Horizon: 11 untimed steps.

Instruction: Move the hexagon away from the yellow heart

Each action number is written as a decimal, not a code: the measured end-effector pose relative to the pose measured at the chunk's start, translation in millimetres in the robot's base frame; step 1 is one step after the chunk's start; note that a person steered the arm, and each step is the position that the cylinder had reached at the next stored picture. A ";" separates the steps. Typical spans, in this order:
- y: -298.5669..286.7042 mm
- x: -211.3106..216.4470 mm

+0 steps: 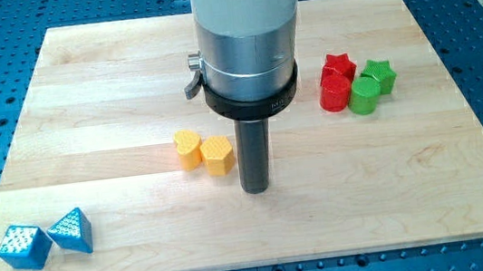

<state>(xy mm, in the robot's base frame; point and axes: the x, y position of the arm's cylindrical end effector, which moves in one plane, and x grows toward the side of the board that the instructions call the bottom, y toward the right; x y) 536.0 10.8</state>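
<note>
A yellow heart block [188, 149] lies left of the board's middle, with a yellow hexagon block [218, 154] touching its right side. My tip [256, 189] rests on the board just right of the hexagon and slightly toward the view's bottom, a small gap apart from it. The rod hangs from the wide grey arm [246, 39] at the view's top centre.
A red star [337, 64], red cylinder [335, 94], green star [379, 74] and green cylinder [366, 97] cluster at the right. A blue cube-like block [23, 247] and a blue triangle [71, 231] sit at the bottom left. The wooden board [108, 87] lies on a blue perforated table.
</note>
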 end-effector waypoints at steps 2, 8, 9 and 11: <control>-10.0 6.4; -105.6 -66.0; -64.2 -50.2; 5.8 -1.0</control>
